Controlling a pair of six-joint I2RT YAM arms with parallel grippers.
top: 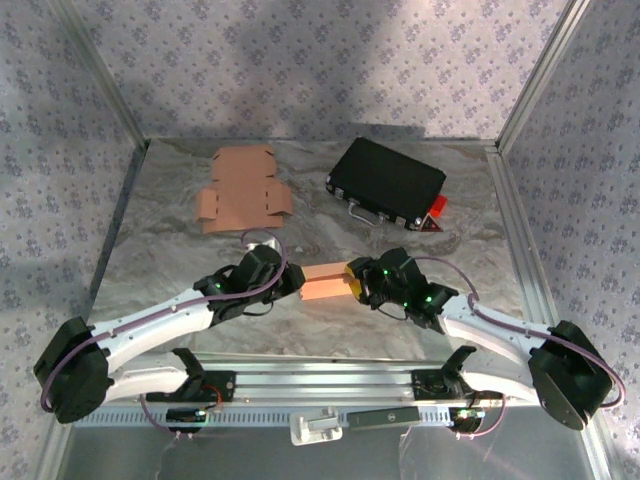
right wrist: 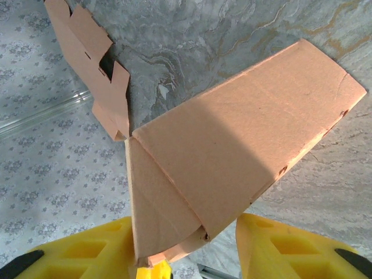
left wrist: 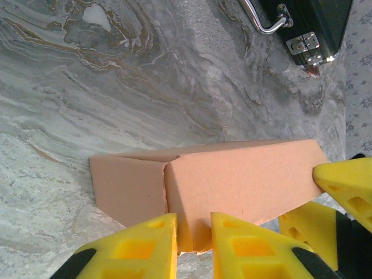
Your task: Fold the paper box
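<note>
The paper box [top: 324, 283] is a tan, partly folded cardboard shell held up above the marble table between my two grippers. In the left wrist view its long panel [left wrist: 244, 180] runs to the right, with an end flap [left wrist: 128, 189] folded at the left. My left gripper [left wrist: 193, 247] is partly open at the box's near corner, a yellow fingertip [left wrist: 148, 244] on each side. My right gripper [right wrist: 192, 256] straddles the box's other end [right wrist: 232, 151]. Its left finger [right wrist: 87, 253] touches the flap, and its right finger [right wrist: 296, 250] stands slightly clear. From above, the left gripper [top: 291, 284] and right gripper [top: 357, 283] face each other.
A flat, unfolded cardboard blank [top: 240, 190] lies at the back left of the table [top: 180, 260]. A black case [top: 388, 180] with a metal handle and a red tag sits at the back right. Metal frame rails run along the table's sides and its near edge.
</note>
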